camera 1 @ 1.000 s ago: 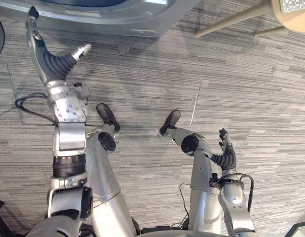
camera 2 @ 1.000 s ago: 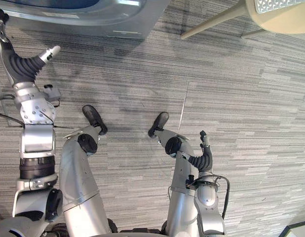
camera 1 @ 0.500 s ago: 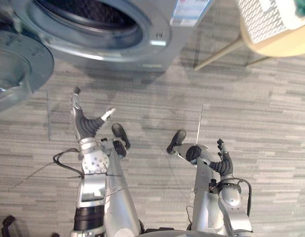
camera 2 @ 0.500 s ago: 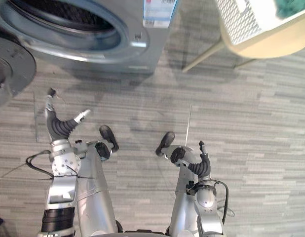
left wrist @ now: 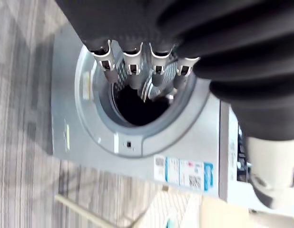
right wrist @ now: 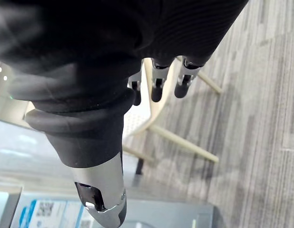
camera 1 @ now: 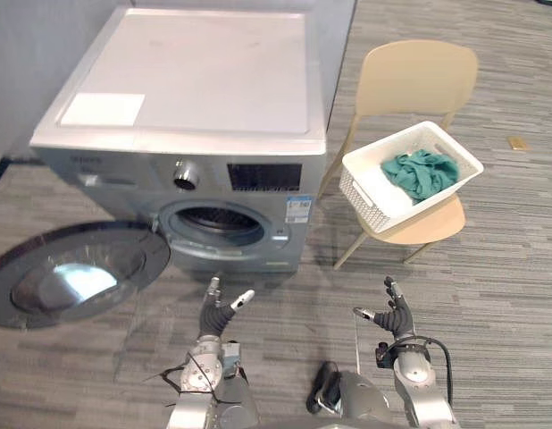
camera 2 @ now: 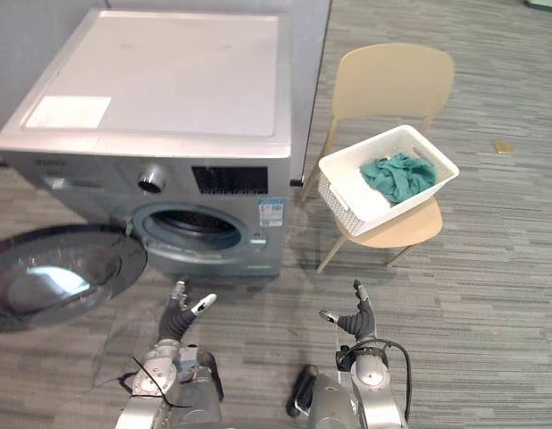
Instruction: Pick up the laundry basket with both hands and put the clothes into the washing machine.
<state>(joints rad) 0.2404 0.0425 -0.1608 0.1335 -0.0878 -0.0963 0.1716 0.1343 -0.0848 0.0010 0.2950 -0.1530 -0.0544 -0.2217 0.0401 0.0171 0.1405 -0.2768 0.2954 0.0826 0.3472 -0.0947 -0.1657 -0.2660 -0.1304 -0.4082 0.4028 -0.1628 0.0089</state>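
Observation:
A white laundry basket (camera 1: 410, 175) holding a teal cloth (camera 1: 422, 172) sits on a beige chair (camera 1: 417, 98) to the right of the washing machine (camera 1: 187, 107). The machine's round door (camera 1: 75, 275) hangs open to the left and its drum opening (camera 1: 212, 224) is dark. My left hand (camera 1: 217, 313) is low in front of the machine, fingers straight, holding nothing. My right hand (camera 1: 394, 315) is low in front of the chair, also open. In the left wrist view the straight fingers (left wrist: 132, 66) point at the drum opening (left wrist: 137, 102).
Grey striped carpet (camera 1: 499, 268) surrounds the chair and machine. A small tan object (camera 1: 518, 143) lies on the floor at the far right. The open door takes up the floor to the left of the machine.
The camera has tilted up from the floor, bringing the whole machine, chair and basket into view. Both hands stay open and now appear small at the lower edge.

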